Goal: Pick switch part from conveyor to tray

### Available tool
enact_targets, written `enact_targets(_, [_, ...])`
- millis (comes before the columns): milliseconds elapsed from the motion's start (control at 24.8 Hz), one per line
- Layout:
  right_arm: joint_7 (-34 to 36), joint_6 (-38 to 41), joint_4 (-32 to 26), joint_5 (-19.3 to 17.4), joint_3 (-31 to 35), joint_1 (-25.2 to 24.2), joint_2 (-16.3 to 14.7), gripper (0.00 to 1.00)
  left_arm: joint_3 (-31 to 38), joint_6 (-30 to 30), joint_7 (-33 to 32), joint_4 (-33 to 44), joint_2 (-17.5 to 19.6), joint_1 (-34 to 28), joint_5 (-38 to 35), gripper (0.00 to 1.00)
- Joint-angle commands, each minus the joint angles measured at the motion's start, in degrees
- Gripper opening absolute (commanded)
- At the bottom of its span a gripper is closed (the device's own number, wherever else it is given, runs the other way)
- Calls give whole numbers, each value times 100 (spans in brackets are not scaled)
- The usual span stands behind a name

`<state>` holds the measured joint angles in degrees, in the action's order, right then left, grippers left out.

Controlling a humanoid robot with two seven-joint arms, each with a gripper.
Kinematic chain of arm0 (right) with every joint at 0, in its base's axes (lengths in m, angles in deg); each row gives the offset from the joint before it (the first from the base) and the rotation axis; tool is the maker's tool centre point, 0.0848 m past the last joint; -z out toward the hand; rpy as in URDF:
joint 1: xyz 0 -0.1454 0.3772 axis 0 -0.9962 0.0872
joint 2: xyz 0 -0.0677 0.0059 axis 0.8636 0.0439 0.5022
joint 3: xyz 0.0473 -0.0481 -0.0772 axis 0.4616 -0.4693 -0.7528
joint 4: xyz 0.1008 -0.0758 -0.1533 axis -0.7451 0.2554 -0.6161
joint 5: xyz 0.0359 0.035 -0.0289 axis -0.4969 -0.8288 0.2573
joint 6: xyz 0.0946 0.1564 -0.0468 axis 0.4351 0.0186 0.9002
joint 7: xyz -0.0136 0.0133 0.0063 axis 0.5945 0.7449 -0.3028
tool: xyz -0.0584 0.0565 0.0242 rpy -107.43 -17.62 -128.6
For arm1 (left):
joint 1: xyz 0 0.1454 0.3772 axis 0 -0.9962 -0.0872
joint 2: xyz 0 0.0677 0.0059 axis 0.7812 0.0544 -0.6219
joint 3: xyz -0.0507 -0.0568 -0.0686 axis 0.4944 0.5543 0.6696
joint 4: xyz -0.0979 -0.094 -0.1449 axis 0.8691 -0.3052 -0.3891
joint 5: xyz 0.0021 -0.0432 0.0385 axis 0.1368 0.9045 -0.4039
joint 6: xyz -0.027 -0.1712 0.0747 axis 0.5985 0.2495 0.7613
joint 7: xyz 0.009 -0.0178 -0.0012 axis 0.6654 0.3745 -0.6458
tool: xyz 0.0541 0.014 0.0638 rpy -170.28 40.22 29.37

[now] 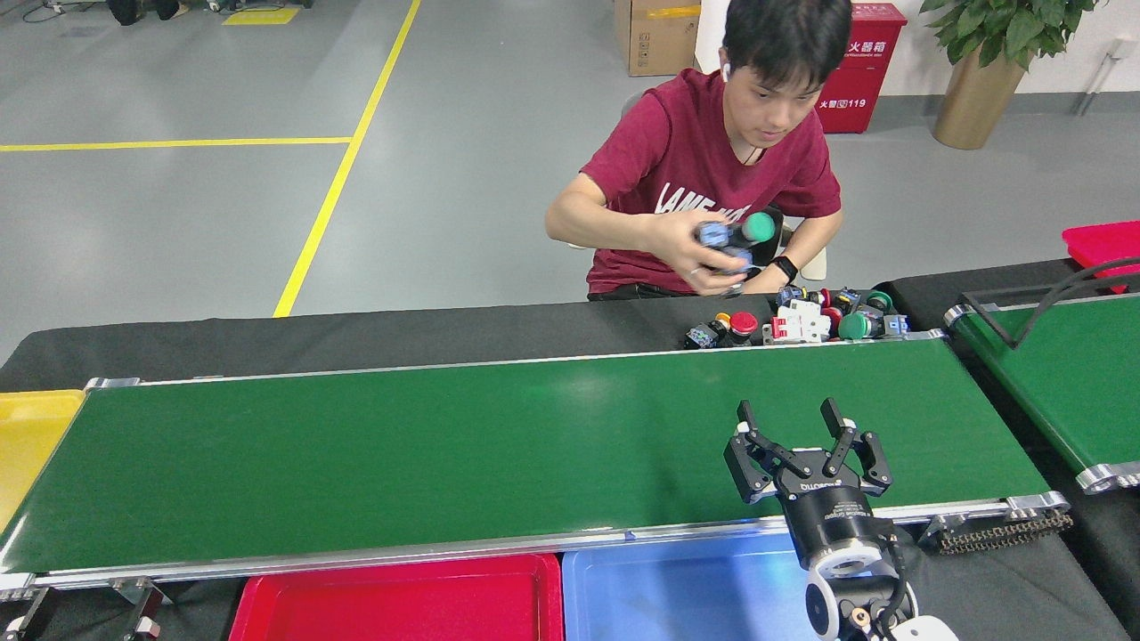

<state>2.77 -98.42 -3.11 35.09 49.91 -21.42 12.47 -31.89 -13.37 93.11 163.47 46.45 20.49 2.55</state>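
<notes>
The conveyor [445, 445] is a long dark-green belt with silver rails, and its belt surface is bare. My right gripper [788, 411] hangs open over the belt's right part with nothing between its fingers. Several switch parts [797, 322] lie in a heap on the black cloth just behind the conveyor's far rail. A person behind the table holds a green-capped switch part [739, 239] in both hands. A red tray [401, 598] and a blue tray [677, 592] sit below the near rail. My left gripper is partly in view at the bottom left corner.
A yellow tray [27, 436] sits at the conveyor's left end. A second green belt [1060, 374] with a black bent bar stands at the right, with a red bin [1104, 242] behind it. The person [712, 151] sits close to the far edge.
</notes>
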Motion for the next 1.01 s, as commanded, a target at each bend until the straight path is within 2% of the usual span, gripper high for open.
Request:
enact_targets(0, [3, -1, -51, -7, 30, 99, -38, 98, 11, -113, 15, 31, 85, 12, -6, 100])
enact_targets(969, [-50, -19, -69, -7, 30, 99, -47, 98, 90, -131, 59, -66, 32, 30, 38, 100])
